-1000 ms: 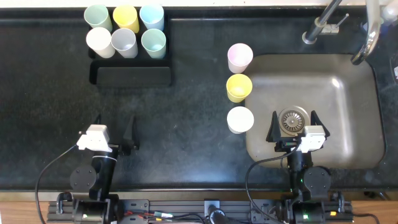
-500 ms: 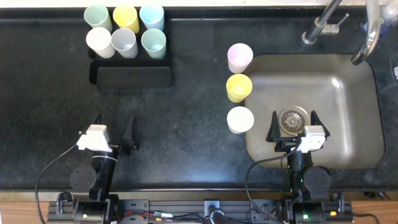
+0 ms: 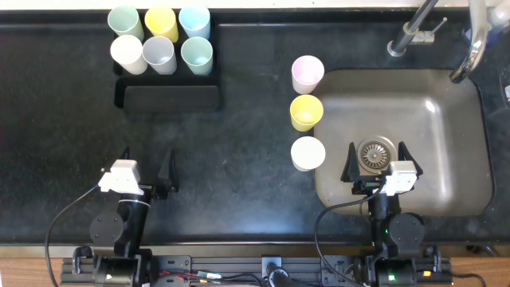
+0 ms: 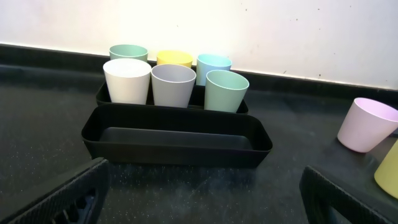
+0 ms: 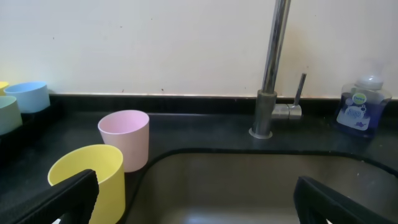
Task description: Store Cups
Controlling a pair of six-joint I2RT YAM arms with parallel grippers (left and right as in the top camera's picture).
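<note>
Six cups are stored in tray upper left; pink cup, yellow cup, white cup are left on desk centre right by sink; left fingers and right fingers held apart, empty

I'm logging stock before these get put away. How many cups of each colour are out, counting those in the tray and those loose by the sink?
Green cups: 2
Yellow cups: 2
White cups: 2
Blue cup: 1
Grey cup: 1
Pink cup: 1
Total: 9 cups
</note>
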